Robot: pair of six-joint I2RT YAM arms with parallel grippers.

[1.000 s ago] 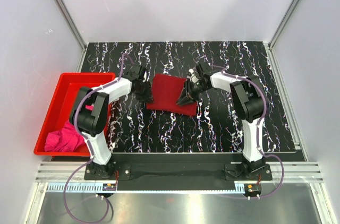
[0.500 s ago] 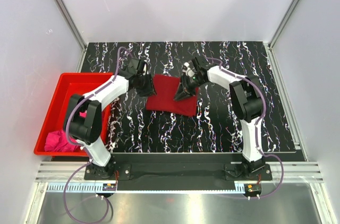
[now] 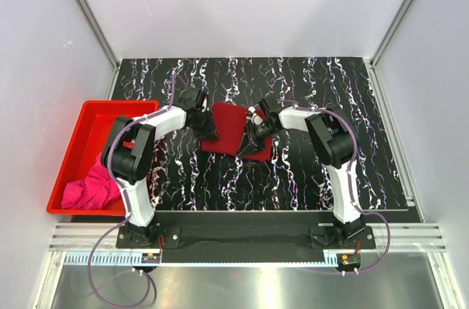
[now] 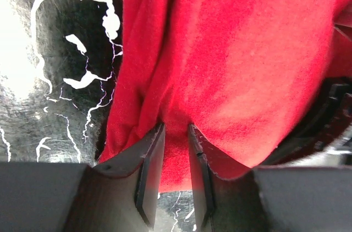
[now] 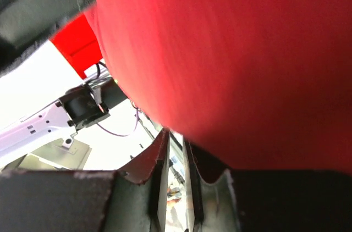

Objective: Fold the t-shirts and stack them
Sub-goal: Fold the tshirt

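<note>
The dark crimson t-shirt (image 3: 229,127) lies folded on the black marbled table (image 3: 308,170), between the two arms. My left gripper (image 3: 208,130) is at its left edge; in the left wrist view the fingers (image 4: 149,158) stand close together with the red cloth (image 4: 231,50) pinched between their tips. My right gripper (image 3: 250,140) is at its right front edge, shut on the cloth (image 5: 247,56), which is raised and fills the right wrist view above the fingertips (image 5: 163,143). The magenta pink t-shirt (image 3: 88,192) lies crumpled in the red bin.
The rigid red plastic bin (image 3: 88,122) stands at the table's left edge. White enclosure walls and metal posts ring the table on the left, back and right. The arm bases sit on the rail at the near edge.
Both grippers swung towards the back of the shirt, then came back in onto its side edges. The shirt looks about as wide as before, with its right edge raised off the table.
</note>
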